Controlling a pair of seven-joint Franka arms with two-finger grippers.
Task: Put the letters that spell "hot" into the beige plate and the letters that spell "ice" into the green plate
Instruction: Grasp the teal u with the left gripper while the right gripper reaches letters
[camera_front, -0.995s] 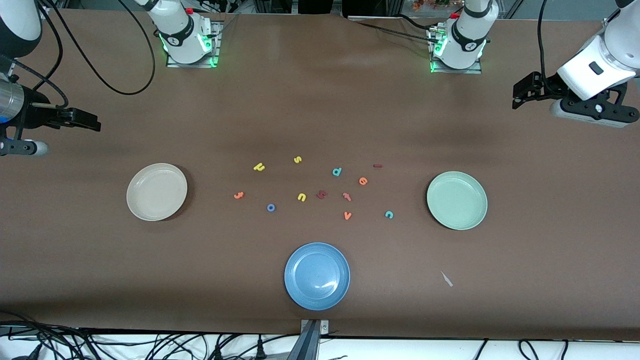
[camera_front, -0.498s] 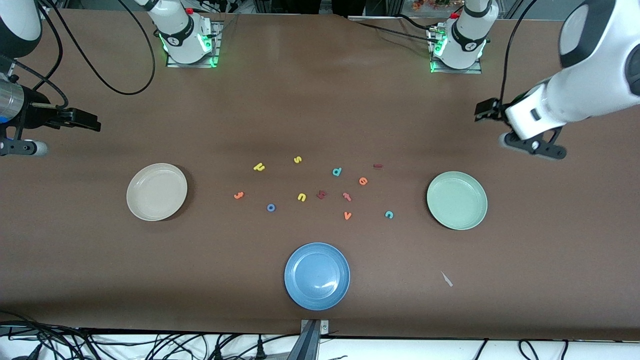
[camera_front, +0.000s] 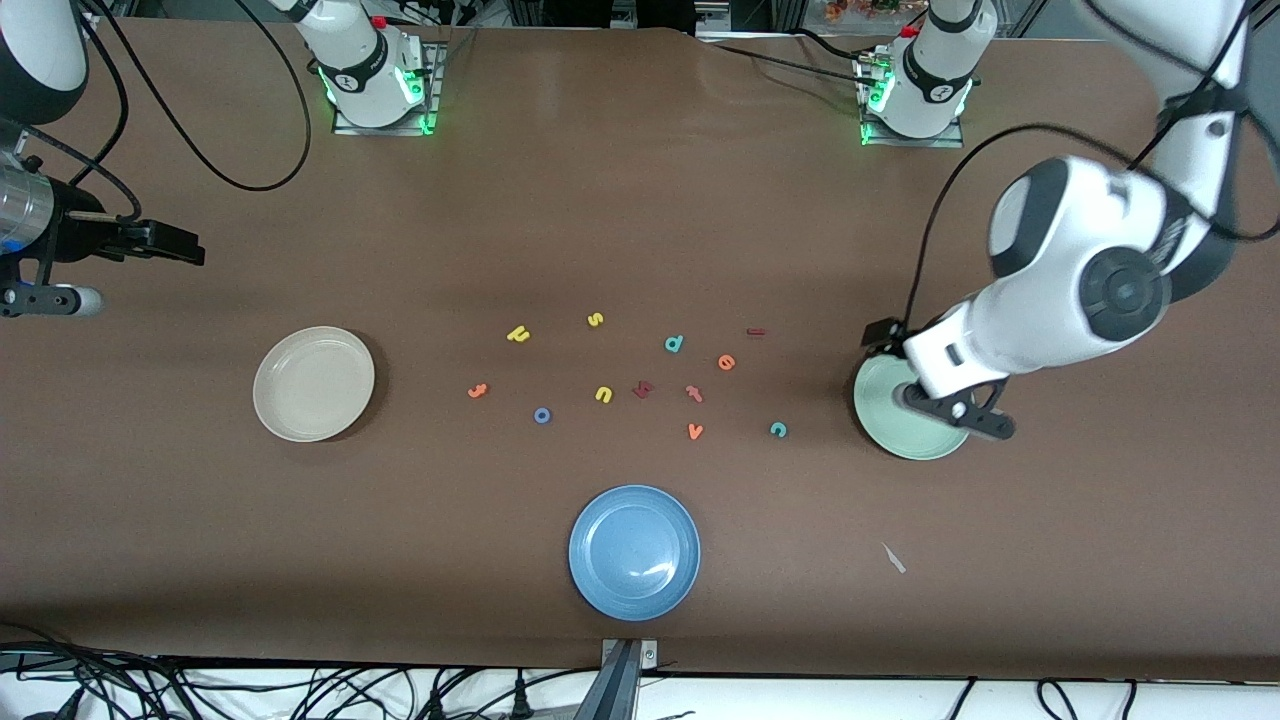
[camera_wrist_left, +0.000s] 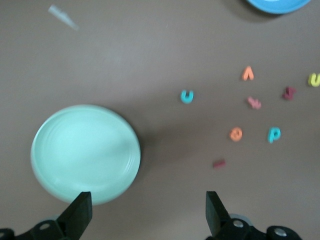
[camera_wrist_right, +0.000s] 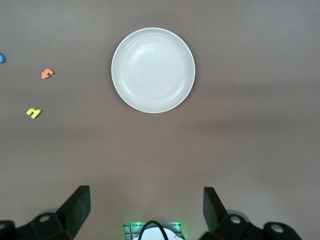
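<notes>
The beige plate (camera_front: 313, 383) (camera_wrist_right: 153, 70) lies toward the right arm's end, the green plate (camera_front: 888, 425) (camera_wrist_left: 85, 150) toward the left arm's end. Between them lie loose letters: yellow h (camera_front: 517, 334), blue o (camera_front: 542, 415), an orange t-like letter (camera_front: 478, 390), dark red i (camera_front: 755, 332) (camera_wrist_left: 218, 163), teal c (camera_front: 778, 429) (camera_wrist_left: 187, 96) and orange e (camera_front: 726, 362) (camera_wrist_left: 236, 134). My left gripper (camera_front: 882, 336) (camera_wrist_left: 147, 202) hangs open and empty over the green plate's rim. Open and empty too, my right gripper (camera_front: 165, 243) (camera_wrist_right: 145, 200) waits over bare table near the beige plate.
A blue plate (camera_front: 634, 552) sits nearest the front camera. Among the letters are a yellow s (camera_front: 595, 320), yellow n (camera_front: 603, 394), teal d (camera_front: 674, 344), orange v (camera_front: 695, 431), a chunky dark red letter (camera_front: 643, 389) and another orange letter (camera_front: 693, 393). A white scrap (camera_front: 893, 558) lies near the green plate.
The left arm has swung in from its end of the table and now hangs over the green plate. The right arm has barely moved. No letter has shifted.
</notes>
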